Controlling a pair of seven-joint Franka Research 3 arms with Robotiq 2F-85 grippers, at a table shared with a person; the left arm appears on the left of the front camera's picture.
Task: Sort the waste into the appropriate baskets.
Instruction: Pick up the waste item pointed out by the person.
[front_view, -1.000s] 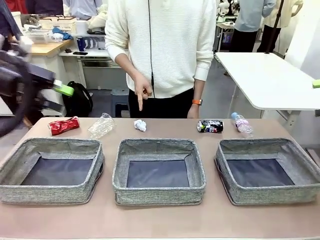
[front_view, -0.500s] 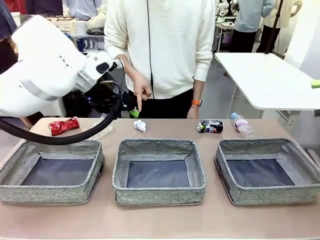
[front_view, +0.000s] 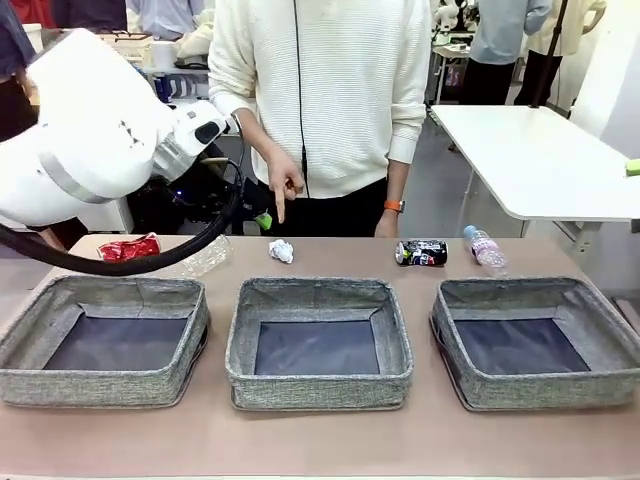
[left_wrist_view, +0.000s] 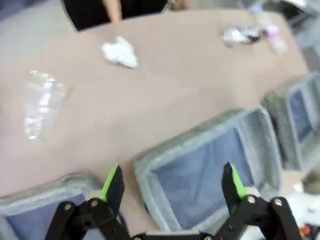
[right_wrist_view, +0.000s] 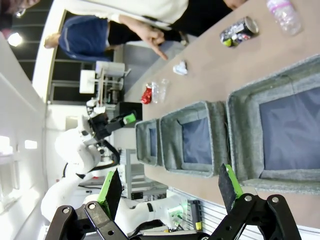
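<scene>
Along the table's far edge lie a red can (front_view: 128, 247), a clear plastic container (front_view: 205, 255), a white paper ball (front_view: 281, 250), a dark multicoloured can (front_view: 421, 252) and a pink-labelled bottle (front_view: 485, 247). Three grey woven baskets stand in front: left (front_view: 110, 385), middle (front_view: 318, 385), right (front_view: 540, 385). My left gripper (front_view: 258, 215) hangs open above the far edge, between the container and the paper ball. In its wrist view, the left gripper (left_wrist_view: 172, 182) is open and holds nothing, over the middle basket (left_wrist_view: 200, 132). My right gripper (right_wrist_view: 170, 186) is open and holds nothing, by the right basket (right_wrist_view: 270, 85).
A person in a white sweater stands at the far side, one hand (front_view: 283, 190) pointing a finger down at the paper ball. The bulky white left arm (front_view: 90, 130) covers part of the far left. A white table (front_view: 540, 150) stands behind at the right.
My left arm has swung in from the picture's left edge, over the table's far left. Its gripper now hangs near the person's pointing hand. The waste and baskets have not moved.
</scene>
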